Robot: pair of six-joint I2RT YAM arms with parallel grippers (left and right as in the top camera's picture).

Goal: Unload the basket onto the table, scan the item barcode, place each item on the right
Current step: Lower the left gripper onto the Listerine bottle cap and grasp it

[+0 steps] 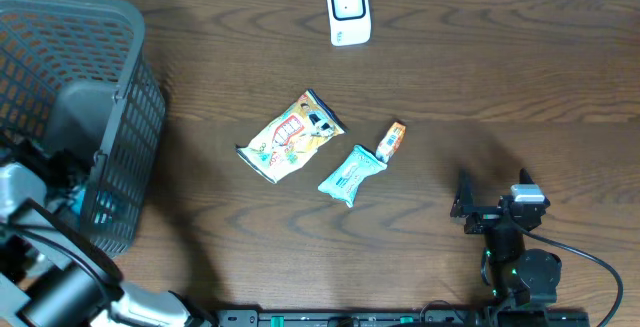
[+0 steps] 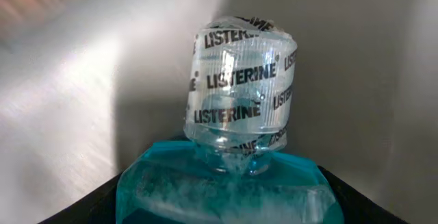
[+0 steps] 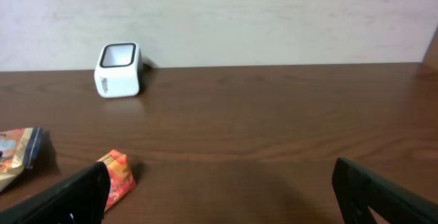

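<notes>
Grey mesh basket [image 1: 110, 27] walls stand around your left arm [image 1: 50, 267], reaching into it at the desk's [image 1: 450, 87] left edge, well apart from the snack packets [image 1: 292, 135] mid-desk and the white scanner [image 1: 348, 11] at the far side. Your left fingers [image 2: 89, 207] clamp the teal mouthwash bottle [image 2: 236, 114] by its shoulders, cap pointing away. Your right fingers [image 3: 383, 196] hang wide and empty near the front right.

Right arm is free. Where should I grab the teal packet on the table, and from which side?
Best pinch the teal packet across its narrow middle, coming straight down from above: it lies flat and diagonal, so turn the jaws across its long axis. Stay off its upper-right end, where the orange packet crowds it.
</notes>
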